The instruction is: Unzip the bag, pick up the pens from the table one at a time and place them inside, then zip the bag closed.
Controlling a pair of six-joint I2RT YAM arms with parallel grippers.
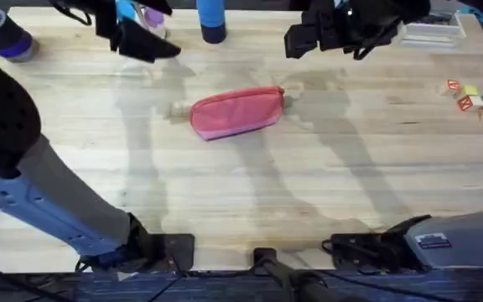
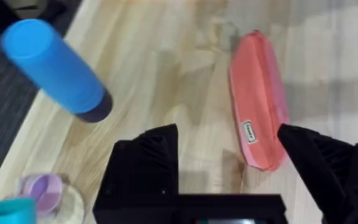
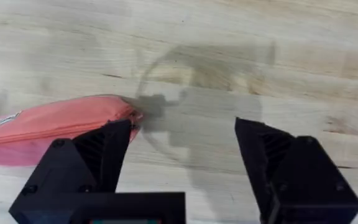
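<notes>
Here the pink pencil pouch (image 1: 237, 111) lies flat near the middle of the pale wood bench (image 1: 250, 201), apparently zipped, with no pen visible on the boards. Both arms hang above the far side: the left pincer (image 2: 229, 155) is released, its jaws spread wide above the pouch's end, and the right pincer (image 3: 185, 155) is likewise spread, just beside the pouch's other end. Judging by this, unzipping has yet to begin; next, one pincer should pin the fabric while the other finds the zipper pull. A small white label (image 2: 249, 132) on the pouch is unreadable. A blue cylinder (image 2: 55, 68) stands at the far edge.
</notes>
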